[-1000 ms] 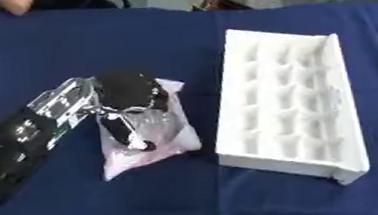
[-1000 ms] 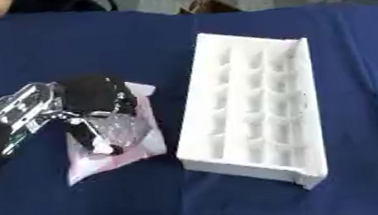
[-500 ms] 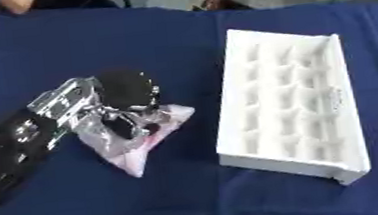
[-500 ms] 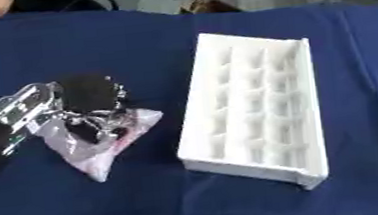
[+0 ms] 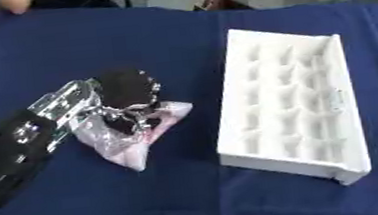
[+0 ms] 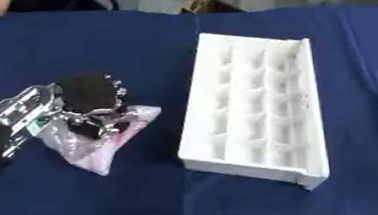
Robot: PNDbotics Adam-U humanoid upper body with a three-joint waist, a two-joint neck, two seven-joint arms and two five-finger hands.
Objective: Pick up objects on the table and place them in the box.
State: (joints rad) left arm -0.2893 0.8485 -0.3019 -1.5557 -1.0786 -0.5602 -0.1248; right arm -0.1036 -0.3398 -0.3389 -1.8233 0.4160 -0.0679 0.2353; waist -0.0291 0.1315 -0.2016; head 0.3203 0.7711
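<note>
My left hand (image 5: 125, 93) comes in from the lower left and its fingers are curled round a clear plastic bag with pink contents (image 5: 135, 143). The bag lies crumpled under the hand on the blue cloth. To the right lies a white box (image 5: 290, 114) divided into several compartments, all of them showing bare white. The bag is left of the box and apart from it. My right hand shows in no view.
A blue cloth (image 5: 90, 49) covers the table. A person's hand (image 5: 6, 5) rests at the far left edge. Clutter stands beyond the table's far edge.
The bag lay flat on the cloth under my left hand; now it is gathered, lying crumpled under the fingers.
</note>
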